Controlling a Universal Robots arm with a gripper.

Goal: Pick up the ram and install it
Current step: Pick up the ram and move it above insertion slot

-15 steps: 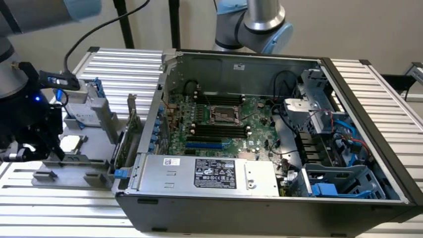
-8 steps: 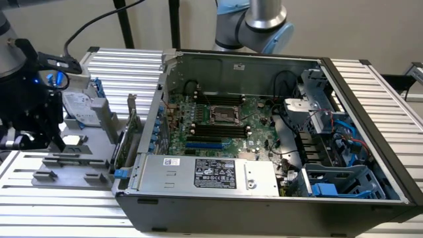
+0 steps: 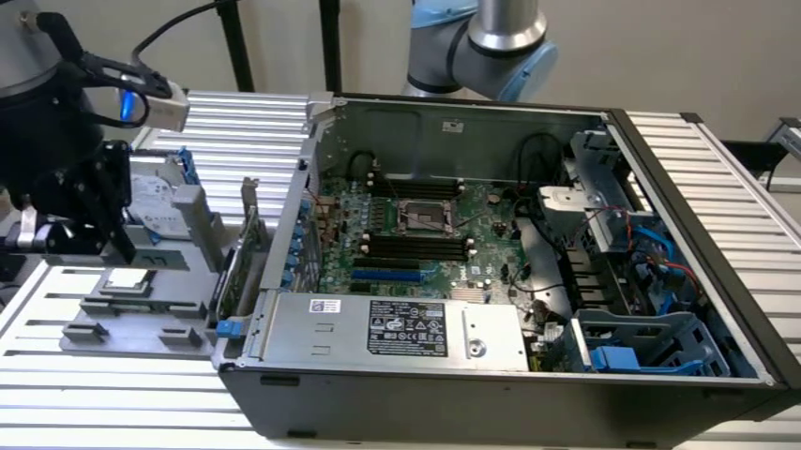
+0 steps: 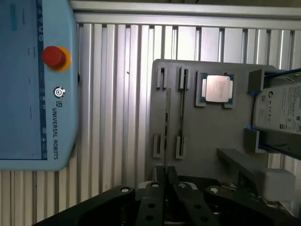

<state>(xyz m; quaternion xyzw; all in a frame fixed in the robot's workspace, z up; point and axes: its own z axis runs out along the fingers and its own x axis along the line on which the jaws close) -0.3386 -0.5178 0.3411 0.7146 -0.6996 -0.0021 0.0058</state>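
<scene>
My gripper (image 4: 166, 175) hangs over the grey parts tray (image 4: 207, 141), its two fingertips pressed close together on the ram (image 4: 167, 122). The ram is a thin green stick seen edge-on, running out from the fingertips between the tray's slot holders. In the exterior view the gripper (image 3: 119, 251) is at the left, above the same tray (image 3: 126, 323) and outside the open computer case (image 3: 501, 375). Black memory slots (image 3: 414, 249) lie on the motherboard inside the case, below the processor socket (image 3: 426, 217).
A second thin stick (image 4: 182, 113) stands in the neighbouring slot holders. The tray also carries a square silver processor (image 4: 217, 88) and a silver hard drive with blue rails (image 4: 281, 110). A blue teach pendant (image 4: 37, 84) lies on the slatted table. The case wall (image 3: 294, 216) stands between tray and motherboard.
</scene>
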